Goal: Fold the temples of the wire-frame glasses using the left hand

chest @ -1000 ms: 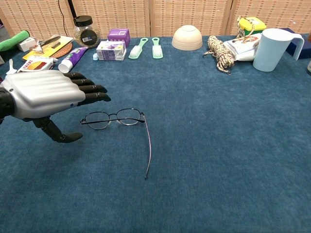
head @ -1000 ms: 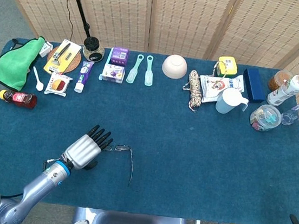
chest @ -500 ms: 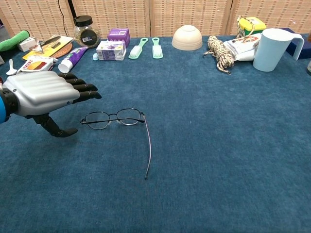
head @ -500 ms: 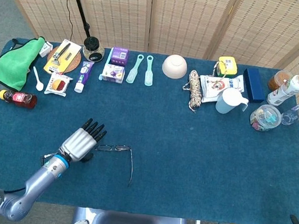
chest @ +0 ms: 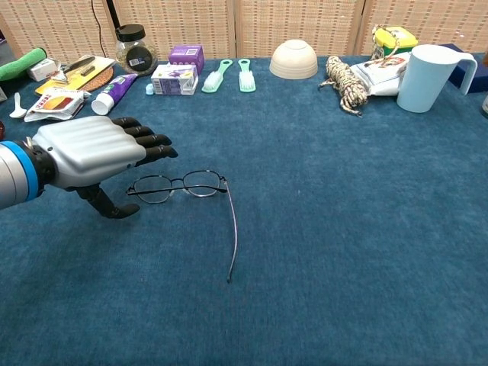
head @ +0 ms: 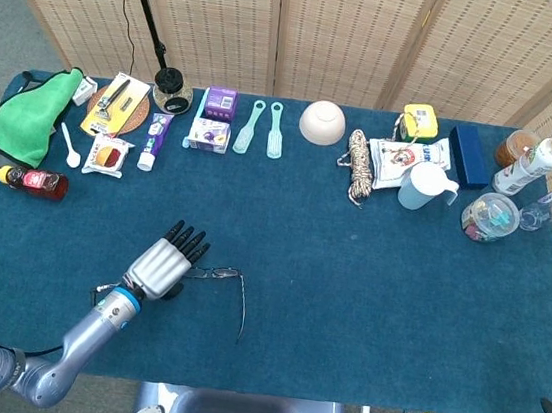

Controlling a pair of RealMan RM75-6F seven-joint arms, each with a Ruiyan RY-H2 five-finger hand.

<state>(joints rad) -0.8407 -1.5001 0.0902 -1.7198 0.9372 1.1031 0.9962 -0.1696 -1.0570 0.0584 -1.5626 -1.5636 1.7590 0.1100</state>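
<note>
The left hand hovers flat, fingers extended and holding nothing, just left of the wire-frame glasses lying on the blue table, one temple still unfolded. A toothpaste tube lies well beyond the glasses.

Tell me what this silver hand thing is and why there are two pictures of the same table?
That silver thing is a robot's left hand on the end of a metal arm. A person steers it from somewhere else. Both pictures come from the robot's own cameras: one high up on its head looking down, one lower on its chest, closer to the table. The hand holds nothing; its fingers are stretched out just beside the wire-frame glasses, which lie on the blue cloth with one temple sticking out toward the robot. Along the far edge sit a bowl, a pale blue jug, a coil of rope and other things.
</note>
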